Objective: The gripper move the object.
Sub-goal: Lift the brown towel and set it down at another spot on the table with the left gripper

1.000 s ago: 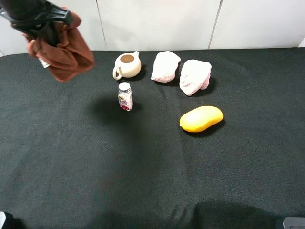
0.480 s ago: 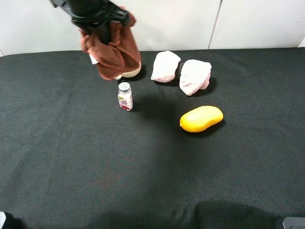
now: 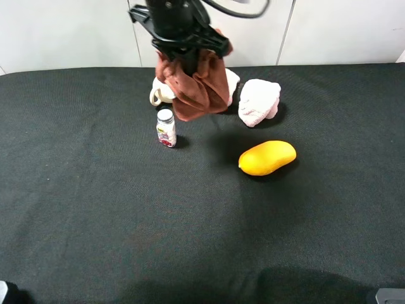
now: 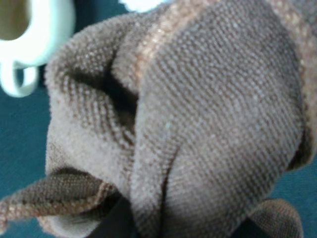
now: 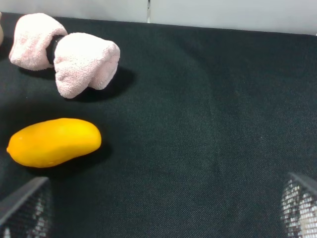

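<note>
My left gripper [image 3: 188, 62] is shut on a brown towel [image 3: 199, 92] and holds it in the air above the back of the table, in front of a cream teapot [image 3: 159, 94] and a pink towel [image 3: 232, 78]. The brown towel fills the left wrist view [image 4: 198, 124], with the teapot [image 4: 29, 29] at its edge. My right gripper [image 5: 161, 218] is open and empty, raised clear of the table, with only its mesh fingertips [image 5: 25, 208] showing.
A small bottle [image 3: 166, 128] stands left of the hanging towel. A second pink towel [image 3: 259, 101] and a yellow mango [image 3: 267, 158] lie to the right; both show in the right wrist view, towel [image 5: 84, 62], mango [image 5: 53, 141]. The black cloth [image 3: 126, 221] covers the table.
My left gripper has carried the brown towel to the right, from the far left back corner to above the teapot and first pink towel. Nothing else moved.
</note>
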Robot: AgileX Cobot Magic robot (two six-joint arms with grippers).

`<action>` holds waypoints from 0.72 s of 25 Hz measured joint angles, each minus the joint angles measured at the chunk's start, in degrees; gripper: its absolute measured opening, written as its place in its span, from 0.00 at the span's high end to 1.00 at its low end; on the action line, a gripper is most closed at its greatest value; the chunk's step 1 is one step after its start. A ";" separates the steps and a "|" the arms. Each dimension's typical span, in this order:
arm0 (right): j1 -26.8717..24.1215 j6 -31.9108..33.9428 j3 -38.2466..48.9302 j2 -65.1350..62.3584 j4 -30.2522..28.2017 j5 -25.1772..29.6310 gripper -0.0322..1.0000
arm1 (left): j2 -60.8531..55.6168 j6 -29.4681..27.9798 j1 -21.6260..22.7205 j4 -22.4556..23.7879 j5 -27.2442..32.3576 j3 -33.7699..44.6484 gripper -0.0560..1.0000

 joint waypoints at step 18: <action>0.00 0.00 0.00 0.00 0.00 0.05 0.30 | 1.91 0.00 -12.37 0.00 -2.33 -1.94 0.76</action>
